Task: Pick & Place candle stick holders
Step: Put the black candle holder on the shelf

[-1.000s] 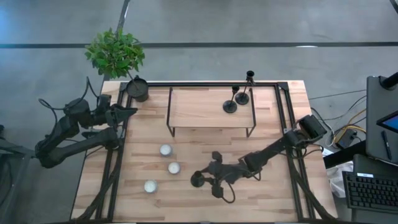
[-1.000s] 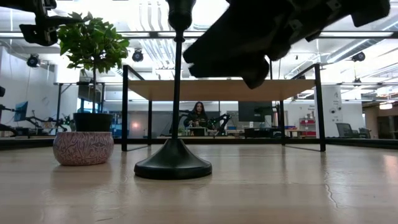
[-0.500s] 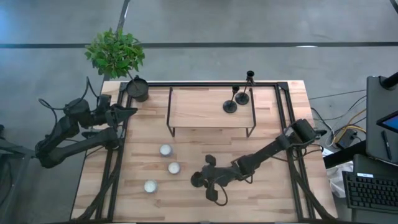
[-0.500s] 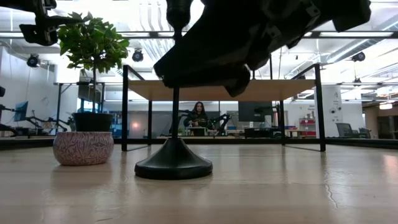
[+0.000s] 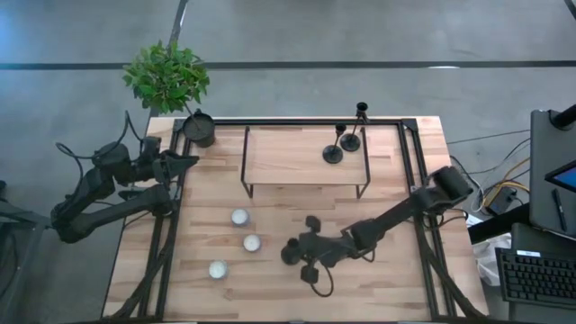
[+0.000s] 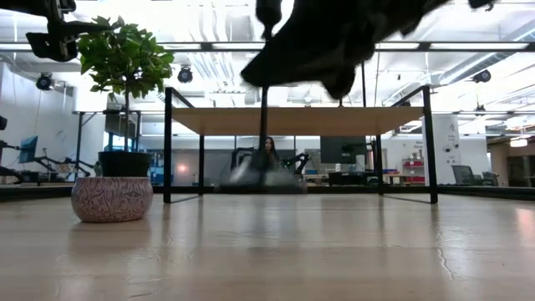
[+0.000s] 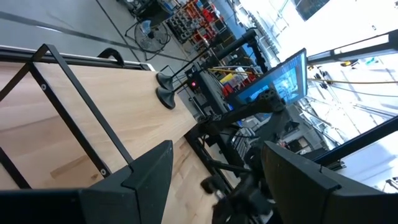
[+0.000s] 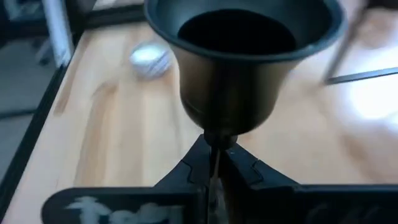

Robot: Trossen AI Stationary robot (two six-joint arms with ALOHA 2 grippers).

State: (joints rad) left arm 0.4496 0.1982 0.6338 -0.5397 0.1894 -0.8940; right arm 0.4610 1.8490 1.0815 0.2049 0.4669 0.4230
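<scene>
One black candle stick holder hangs at the table's near middle in my right gripper, which is shut on it. In the low view its stem stands upright and its blurred base is off the table. Its top cup fills the right wrist view. Two more holders stand on their bases on the raised wooden shelf. My left gripper is open and empty at the table's left edge. My right gripper pinches the holder's thin stem just below the top cup, between its two fingers. The fingers come from the table's right and lie across the stem. The holder is upright and lifted clear of the table.
Three small white round candles lie left of the held holder. A potted plant stands at the far left corner. The shelf's black frame legs and the black rails border the table.
My right gripper has gone toward the table's left onto the holder's stem, then up and a little back toward the right. The holder, which stood on its base, is now lifted clear of the table and stays upright.
</scene>
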